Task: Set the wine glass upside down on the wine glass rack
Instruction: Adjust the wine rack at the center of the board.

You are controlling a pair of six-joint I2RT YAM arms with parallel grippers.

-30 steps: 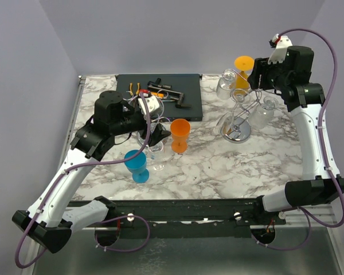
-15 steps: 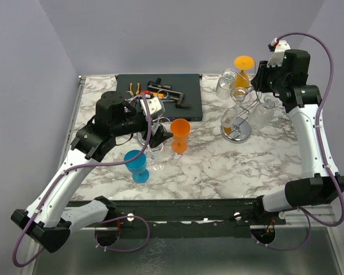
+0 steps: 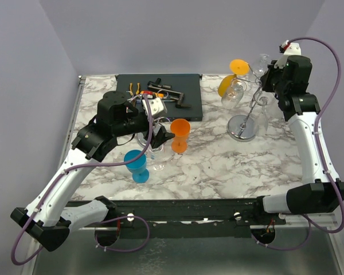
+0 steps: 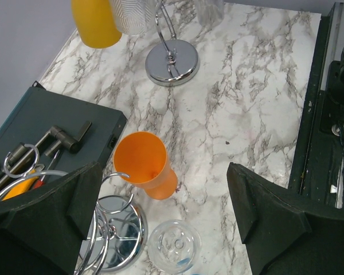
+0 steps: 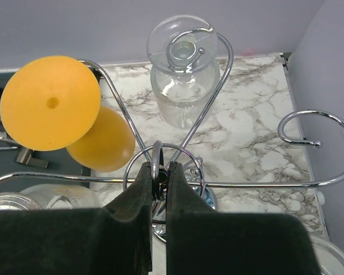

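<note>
A clear wine glass (image 4: 173,245) (image 3: 158,158) stands upright on the marble, below my left gripper (image 4: 160,223) (image 3: 155,139), which is open and holds nothing. A chrome wine glass rack (image 4: 117,232) stands beside that glass. At the back right a second wine glass rack (image 3: 242,127) (image 5: 218,63) leans over. My right gripper (image 5: 159,172) (image 3: 264,80) is shut on its top ring. On that rack an orange glass (image 5: 50,103) (image 3: 232,74) and a clear glass (image 5: 183,74) hang upside down.
An orange cup (image 3: 180,134) (image 4: 143,172) and a blue glass (image 3: 139,166) stand near the left gripper. A dark tray (image 3: 120,86) with tools lies at the back. The table's right edge (image 5: 286,63) runs close to the leaning rack.
My right gripper has shut on the back rack's top ring. That rack has tipped and its base has shifted slightly right. The left arm has barely moved.
</note>
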